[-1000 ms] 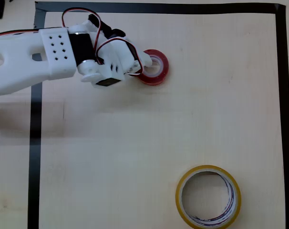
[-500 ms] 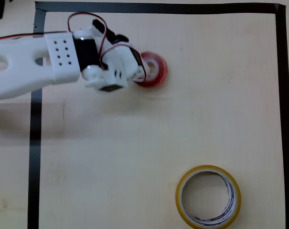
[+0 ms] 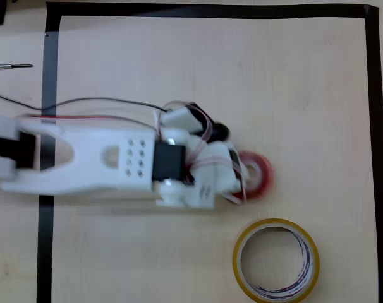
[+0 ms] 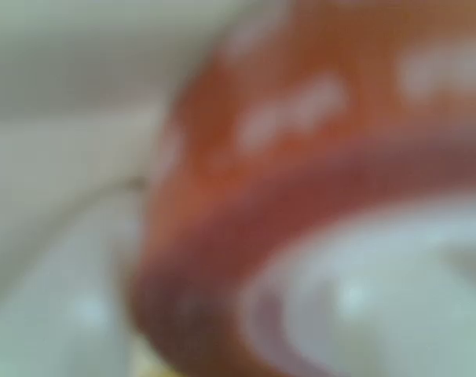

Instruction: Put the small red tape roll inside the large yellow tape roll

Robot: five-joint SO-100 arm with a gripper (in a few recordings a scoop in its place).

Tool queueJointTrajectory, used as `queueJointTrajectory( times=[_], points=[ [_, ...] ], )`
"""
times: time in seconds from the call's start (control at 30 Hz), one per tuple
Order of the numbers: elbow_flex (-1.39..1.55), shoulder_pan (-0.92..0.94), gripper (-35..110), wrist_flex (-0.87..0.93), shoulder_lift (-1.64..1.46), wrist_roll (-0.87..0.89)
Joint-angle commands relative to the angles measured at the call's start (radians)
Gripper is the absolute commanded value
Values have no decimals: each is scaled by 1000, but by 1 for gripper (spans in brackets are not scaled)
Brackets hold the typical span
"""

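The small red tape roll (image 3: 257, 176) with a white core hangs at the tip of my white gripper (image 3: 242, 180), which is shut on its left rim. In the wrist view the red roll (image 4: 316, 196) is a blurred close-up with white print on its side. The large yellow tape roll (image 3: 276, 267) lies flat near the bottom edge of the overhead view, just below and slightly right of the red roll, its white core showing dark purple marks. The two rolls are apart.
Black tape (image 3: 46, 95) borders the light wooden table on the left, top and right. My white arm (image 3: 84, 164) stretches in from the left edge. A thin metal tool (image 3: 11, 65) lies outside the border at upper left.
My gripper has carried the red roll from the upper middle of the table down and to the right, close above the yellow roll. The arm now reaches farther across.
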State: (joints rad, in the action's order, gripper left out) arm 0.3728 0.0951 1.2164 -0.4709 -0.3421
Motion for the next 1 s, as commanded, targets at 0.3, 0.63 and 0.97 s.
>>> queueJointTrajectory(
  times=[0.3,0.63,0.97],
  points=[
    [-611,80,0,94,-130,-14],
    [-600,173,0,15,-103,-12],
    [-551,216,8,17,-74,-3]
  ],
)
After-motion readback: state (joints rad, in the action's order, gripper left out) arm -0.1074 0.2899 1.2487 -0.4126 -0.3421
